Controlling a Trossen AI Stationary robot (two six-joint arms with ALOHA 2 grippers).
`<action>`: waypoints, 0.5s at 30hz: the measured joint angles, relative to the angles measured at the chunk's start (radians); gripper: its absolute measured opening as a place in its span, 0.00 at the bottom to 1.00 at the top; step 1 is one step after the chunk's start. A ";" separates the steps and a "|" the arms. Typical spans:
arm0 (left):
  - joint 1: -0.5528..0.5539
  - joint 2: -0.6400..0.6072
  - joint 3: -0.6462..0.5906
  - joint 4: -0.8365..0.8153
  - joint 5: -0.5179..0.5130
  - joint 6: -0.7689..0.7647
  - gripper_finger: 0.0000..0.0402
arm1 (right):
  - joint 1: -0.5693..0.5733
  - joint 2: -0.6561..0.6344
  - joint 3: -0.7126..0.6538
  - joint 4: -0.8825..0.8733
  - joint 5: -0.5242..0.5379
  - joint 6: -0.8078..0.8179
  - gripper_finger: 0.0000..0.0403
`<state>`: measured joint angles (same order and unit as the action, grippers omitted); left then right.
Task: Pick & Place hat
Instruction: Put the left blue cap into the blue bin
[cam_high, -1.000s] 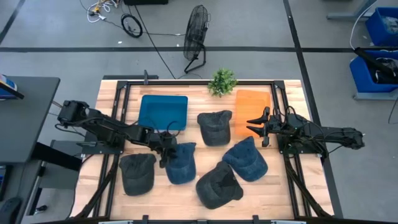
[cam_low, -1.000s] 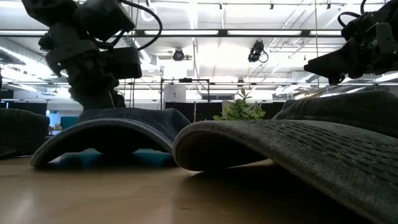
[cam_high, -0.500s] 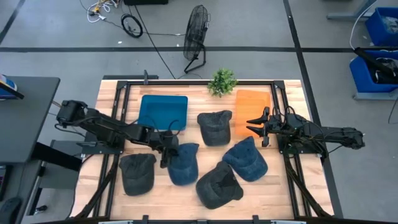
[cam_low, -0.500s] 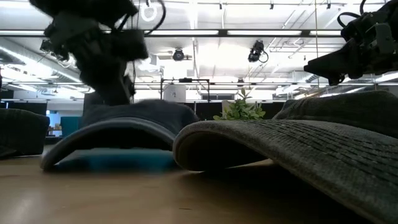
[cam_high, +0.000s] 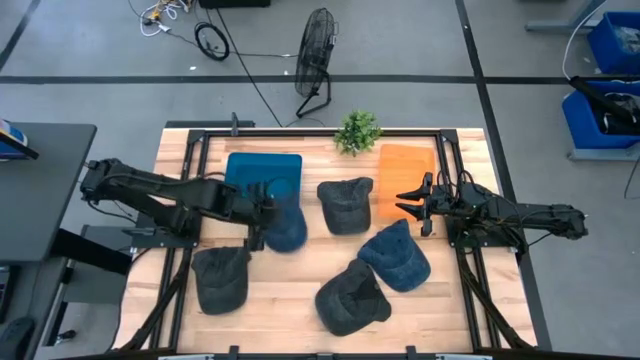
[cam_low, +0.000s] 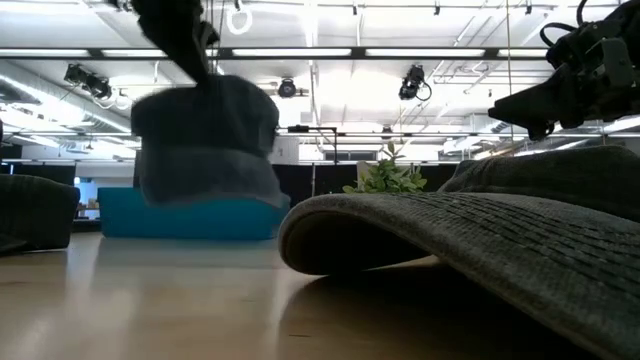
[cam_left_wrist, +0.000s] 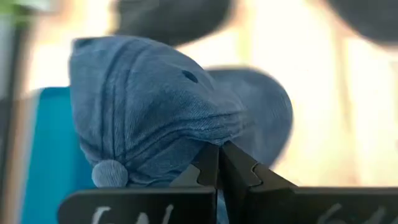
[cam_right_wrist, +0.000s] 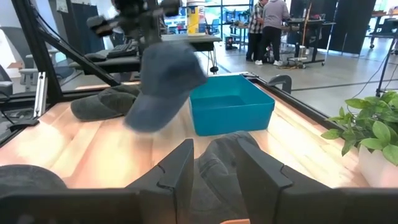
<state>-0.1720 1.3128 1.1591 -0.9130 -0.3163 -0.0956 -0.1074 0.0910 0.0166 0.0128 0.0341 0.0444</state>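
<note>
A blue denim hat (cam_high: 287, 228) hangs above the table beside the blue bin (cam_high: 262, 178), with my left gripper (cam_high: 263, 212) shut on it. In the low view the hat (cam_low: 205, 140) floats clear of the wood in front of the bin (cam_low: 185, 215). My right gripper (cam_high: 415, 200) waits open at the near left corner of the orange bin (cam_high: 406, 178), nothing between its fingers (cam_right_wrist: 180, 169). A dark grey hat (cam_high: 345, 205) lies flat on the table just to its left. My left gripper pinches a fold of the hat's crown cloth (cam_left_wrist: 208, 140) between its two shut fingers, close to the top button (cam_left_wrist: 110, 173). The fingers reach in from the table's left. The hat is lifted clear and hangs below them, its brim (cam_left_wrist: 264, 109) on the side away from the gripper.
Three more hats lie on the table: a dark grey one (cam_high: 220, 278) at the near left, a dark one (cam_high: 350, 298) at the near middle, a blue one (cam_high: 395, 255) to its right. A potted plant (cam_high: 357, 131) stands at the far edge.
My left gripper has shut on the blue hat's crown, risen, and gone toward the far edge and the blue bin. The hat, which lay flat on the table, now hangs lifted clear beside the bin.
</note>
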 joint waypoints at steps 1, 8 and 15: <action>0.007 0.000 0.024 -0.025 -0.032 -0.039 0.02 | 0.000 0.000 0.000 0.000 0.000 0.000 0.30; 0.073 0.000 0.152 -0.094 -0.178 -0.229 0.01 | 0.000 0.000 0.000 0.000 0.000 0.000 0.30; 0.161 0.000 0.197 -0.144 -0.216 -0.257 0.02 | 0.000 0.000 0.000 0.000 0.000 0.000 0.30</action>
<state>-0.0108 1.3128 1.3560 -1.0568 -0.5325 -0.3529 -0.1074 0.0910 0.0166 0.0128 0.0345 0.0441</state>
